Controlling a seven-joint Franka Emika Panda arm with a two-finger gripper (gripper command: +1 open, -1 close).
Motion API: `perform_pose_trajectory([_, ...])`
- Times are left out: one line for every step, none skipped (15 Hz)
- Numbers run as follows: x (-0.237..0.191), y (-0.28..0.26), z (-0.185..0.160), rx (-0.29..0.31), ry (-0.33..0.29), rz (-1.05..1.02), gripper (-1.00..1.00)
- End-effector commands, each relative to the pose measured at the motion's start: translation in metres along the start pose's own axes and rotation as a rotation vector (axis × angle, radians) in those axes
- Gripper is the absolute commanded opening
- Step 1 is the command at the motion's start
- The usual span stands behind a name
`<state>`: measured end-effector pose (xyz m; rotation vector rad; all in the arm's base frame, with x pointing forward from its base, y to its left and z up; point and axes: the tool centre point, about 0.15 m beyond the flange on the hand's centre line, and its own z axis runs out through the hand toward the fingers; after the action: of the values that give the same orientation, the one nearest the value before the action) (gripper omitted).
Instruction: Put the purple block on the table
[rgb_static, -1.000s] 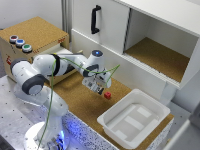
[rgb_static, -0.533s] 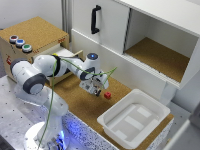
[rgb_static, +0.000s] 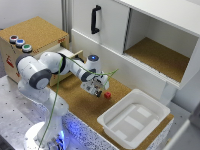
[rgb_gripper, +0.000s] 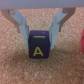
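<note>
In the wrist view, the purple block, a dark purple cube with a yellow letter A, is held over the brown cork table. My gripper is closed on the block, with one finger on each side of it. A tiny red cube lies on the cork beside it. In the exterior view my gripper is low over the table, and the red cube lies just to its right in that view. The gripper hides the purple block there.
A white tray stands on the table at the exterior view's right. Behind is a white cabinet with an open cork-floored compartment. A wooden drawer box with an open drawer stands at the left. A green cable hangs along the arm.
My gripper has moved a little lower and toward the exterior view's left. The red cube has stayed in place.
</note>
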<state>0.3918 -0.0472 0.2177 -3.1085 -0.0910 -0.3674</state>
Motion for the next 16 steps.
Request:
perform_pose_trajectory([0.032,-0.008,0.013,0.031,-0.043,0.022,-1.00])
perform_pose_trajectory([0.033,-0.008,0.013,0.030,-0.044,0.019,-1.00])
perform_pose_trajectory([0.034,-0.009,0.014,0.030,-0.049,0.020,-1.00])
perform_pose_trajectory([0.033,-0.011,0.016,0.031,-0.059,0.018,-1.00])
perform_pose_trajectory([0.032,-0.014,0.017,0.025,-0.066,0.004,-1.00])
perform_pose_trajectory([0.031,-0.015,0.019,0.024,-0.088,0.001,-1.00])
perform_pose_trajectory([0.029,-0.016,0.019,0.010,-0.092,0.002,1.00])
perform_pose_trajectory([0.028,-0.014,0.016,0.003,-0.088,0.004,1.00])
perform_pose_trajectory([0.029,-0.012,0.011,-0.001,-0.084,0.011,1.00])
perform_pose_trajectory([0.031,-0.009,0.002,-0.005,-0.069,0.022,1.00])
perform_pose_trajectory([0.033,-0.008,-0.009,-0.008,-0.058,0.030,1.00])
perform_pose_trajectory([0.035,-0.007,-0.022,-0.007,-0.044,0.035,1.00])
perform_pose_trajectory([0.037,-0.006,-0.038,0.003,-0.035,0.049,1.00])
perform_pose_trajectory([0.040,-0.007,-0.055,0.019,-0.031,0.061,1.00])
perform_pose_trajectory([0.041,-0.010,-0.072,0.028,-0.027,0.069,1.00])
perform_pose_trajectory([0.040,-0.013,-0.088,0.045,-0.034,0.088,1.00])
